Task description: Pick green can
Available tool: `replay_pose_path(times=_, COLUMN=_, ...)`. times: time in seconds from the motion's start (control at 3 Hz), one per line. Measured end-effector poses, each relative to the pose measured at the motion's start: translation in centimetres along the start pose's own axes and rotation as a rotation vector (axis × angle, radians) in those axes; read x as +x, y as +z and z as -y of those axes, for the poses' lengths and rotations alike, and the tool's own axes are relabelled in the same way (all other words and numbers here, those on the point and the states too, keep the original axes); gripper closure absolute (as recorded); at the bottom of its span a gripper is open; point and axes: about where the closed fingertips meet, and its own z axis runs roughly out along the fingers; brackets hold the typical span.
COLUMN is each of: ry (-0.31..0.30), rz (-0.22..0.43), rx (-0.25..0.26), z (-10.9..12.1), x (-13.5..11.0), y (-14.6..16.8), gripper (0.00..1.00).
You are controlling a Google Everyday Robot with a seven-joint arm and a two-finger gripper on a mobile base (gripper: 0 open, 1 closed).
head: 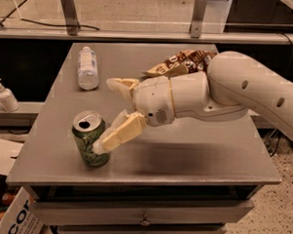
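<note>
Wide-open gripper (104, 115) beside green can (86, 146)

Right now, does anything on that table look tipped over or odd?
Only the clear bottle, lying on its side near the far edge. The green can stands upright, with the open pincer close beside it.

**Legible markings: one partial print only**

Cardboard box (9, 214), below the tabletop's front-left corner: large dark letters "CO", the rest cut off.

Green can (88, 142), near the front-left corner: pale swirls, no wording readable.

Snack bag (180, 62), towards the back edge: pale lettering, illegible.

Bottle (87, 67), back-left: label unreadable.

Gripper (110, 115), unmarked, fingers spread, just right of the can, with the lower fingertip overlapping its side.
</note>
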Motion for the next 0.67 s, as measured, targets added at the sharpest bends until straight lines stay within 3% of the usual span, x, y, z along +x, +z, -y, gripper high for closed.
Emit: replay_pose_path(times=0.67, ry=0.065, rz=0.044, rx=-0.058, z=-0.7, x=1.4, y=4.0, gripper=0.00)
